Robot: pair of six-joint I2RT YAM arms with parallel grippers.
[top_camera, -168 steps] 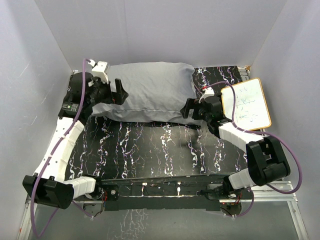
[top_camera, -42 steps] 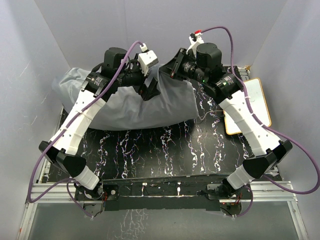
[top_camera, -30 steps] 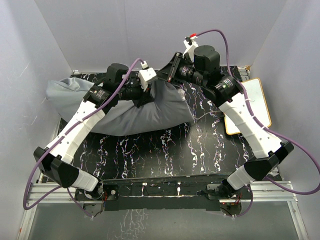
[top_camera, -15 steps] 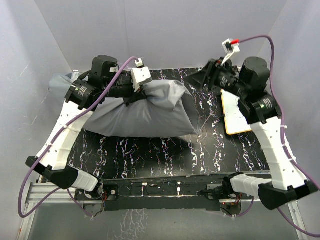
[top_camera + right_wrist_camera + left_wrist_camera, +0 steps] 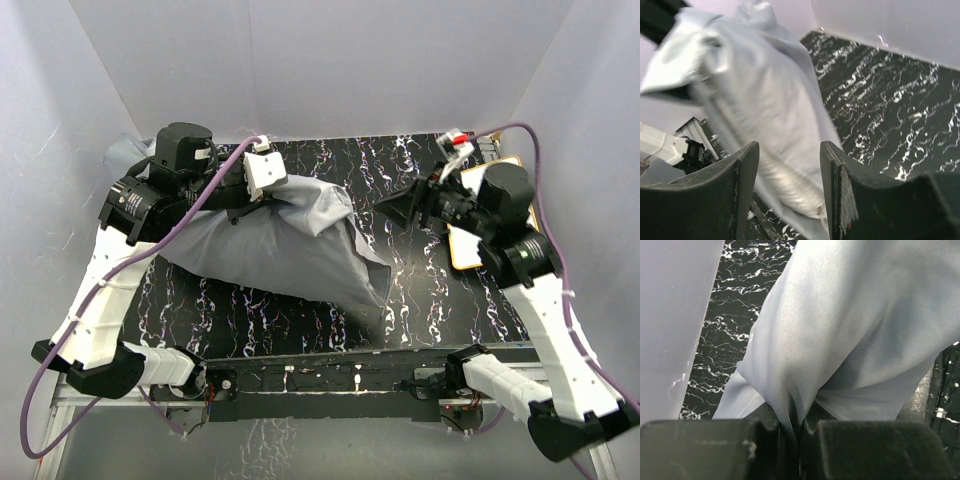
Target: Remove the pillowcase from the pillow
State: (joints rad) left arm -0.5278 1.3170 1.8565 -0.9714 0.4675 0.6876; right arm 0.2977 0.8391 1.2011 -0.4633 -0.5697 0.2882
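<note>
Black marbled table (image 5: 250, 325), grey walls around. Pillowcase (image 5: 290, 245) bulging, slung from rear-left corner toward front centre. Left wrist view shows left gripper (image 5: 799, 432) pinched tight on fabric fold. Right wrist view: right gripper (image 5: 789, 155) spread wide, empty, near right edge.

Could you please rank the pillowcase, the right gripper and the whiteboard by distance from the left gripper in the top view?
1. Pillowcase: on the left, pinched in the left gripper.
2. Right gripper: right of centre, open.
3. Whiteboard: at the far right, partly hidden.
</note>
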